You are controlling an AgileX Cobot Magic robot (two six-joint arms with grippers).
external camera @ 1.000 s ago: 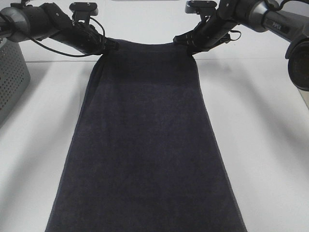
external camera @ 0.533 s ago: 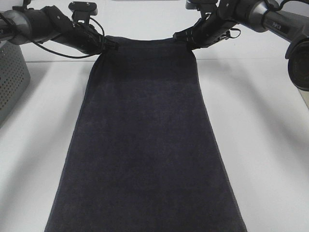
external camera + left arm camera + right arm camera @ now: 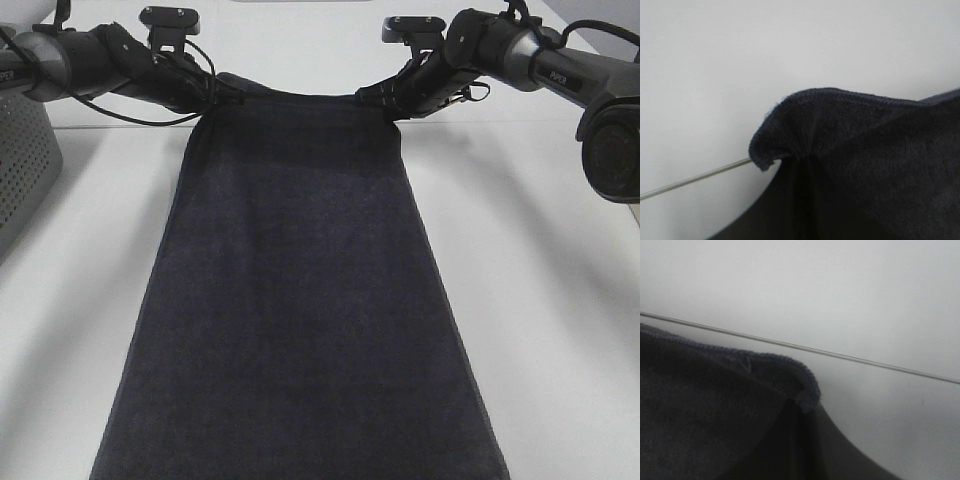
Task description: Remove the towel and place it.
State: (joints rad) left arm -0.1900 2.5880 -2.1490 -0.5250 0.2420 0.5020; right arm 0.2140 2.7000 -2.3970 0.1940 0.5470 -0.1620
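The towel, very dark navy and long, lies stretched down the middle of the white table in the exterior view, running out of frame at the near edge. Its two far corners are lifted. My left gripper is shut on the far left corner, my right gripper on the far right corner. The left wrist view shows the bunched corner of the towel pinched together, the hem curling over. In the right wrist view the other corner of the towel folds into the grip; the fingers themselves are hidden by cloth.
A grey perforated basket stands at the left edge of the table. A dark round piece of equipment sits at the right edge. A thin seam line crosses the white surface behind the towel.
Both arms have stayed at about the same height, and the towel's held far edge has stayed with them. Both grips stay the same.
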